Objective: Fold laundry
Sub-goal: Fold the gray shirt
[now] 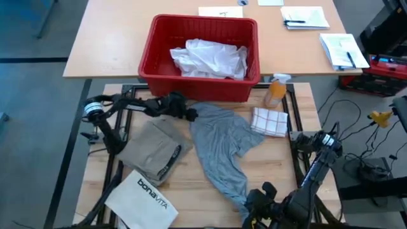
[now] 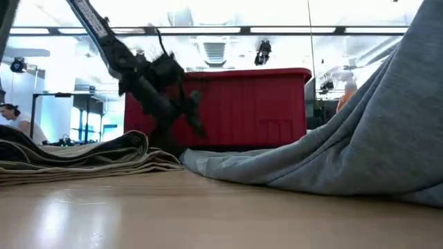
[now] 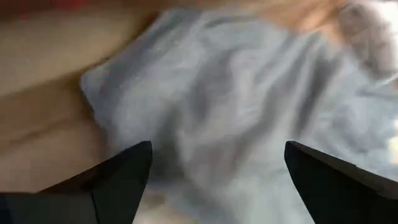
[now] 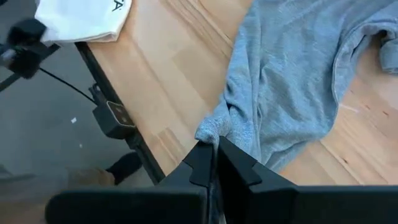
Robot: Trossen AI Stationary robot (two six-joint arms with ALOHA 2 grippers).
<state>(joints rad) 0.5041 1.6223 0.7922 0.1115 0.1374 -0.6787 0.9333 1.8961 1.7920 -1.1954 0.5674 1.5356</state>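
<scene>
Here the right gripper (image 4: 214,155) has its jaws pressed together on a bunched edge of the grey T-shirt (image 1: 222,143), pinching it at the end nearest the table's front edge; its arm reaches in from the front right corner. The left gripper (image 3: 217,180) hangs with jaws spread wide over the T-shirt's far end, close to the red basket (image 1: 156,44), its arm bent in from the left side. The T-shirt lies stretched from the basket toward the front edge. A folded khaki-tan piece (image 1: 152,147) rests just left of it. A white shirt (image 1: 210,58) sits crumpled in the basket. The left wrist view is blurred, and the right gripper is partly cut off in the high view.
</scene>
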